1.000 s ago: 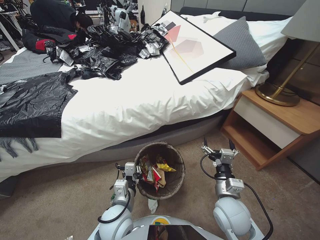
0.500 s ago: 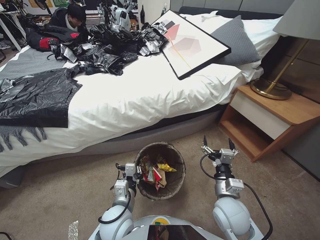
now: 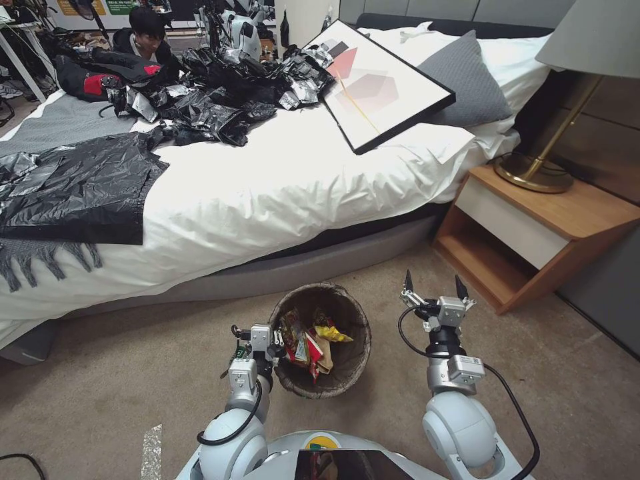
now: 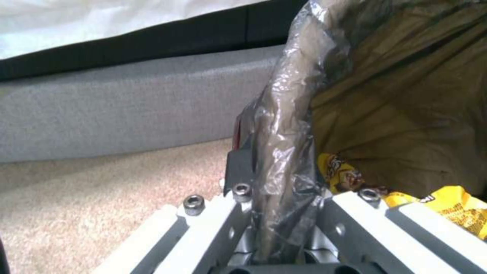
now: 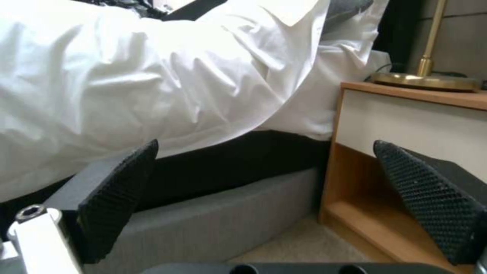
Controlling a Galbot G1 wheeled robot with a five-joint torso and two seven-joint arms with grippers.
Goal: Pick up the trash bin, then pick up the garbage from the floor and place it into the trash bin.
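Observation:
The trash bin [image 3: 319, 288], a round bucket lined with a brownish bag, hangs over the carpet just in front of me. My left gripper [image 3: 270, 341] is shut on its near left rim; the left wrist view shows the bag-wrapped rim [image 4: 289, 114] pinched in the left gripper [image 4: 274, 182]. Garbage [image 3: 310, 340] lies inside: red, yellow and tan snack wrappers, one yellow wrapper [image 4: 451, 209] close to the fingers. My right gripper [image 3: 433, 288] is open to the right of the bin, holding nothing. In the right wrist view the right gripper [image 5: 274, 201] faces the bed base.
A bed [image 3: 267, 193] with black plastic sheets [image 3: 73, 187] and a framed picture [image 3: 373, 83] runs across ahead. A wooden nightstand [image 3: 533, 227] with a brass lamp [image 3: 533, 175] stands at the right. A silvery scrap [image 3: 152, 450] lies on the carpet at my lower left.
The whole head view has shifted: the bed and nightstand sit farther off and more carpet shows. A white tissue seen under the bin has left the view. Arms and bin keep their pose.

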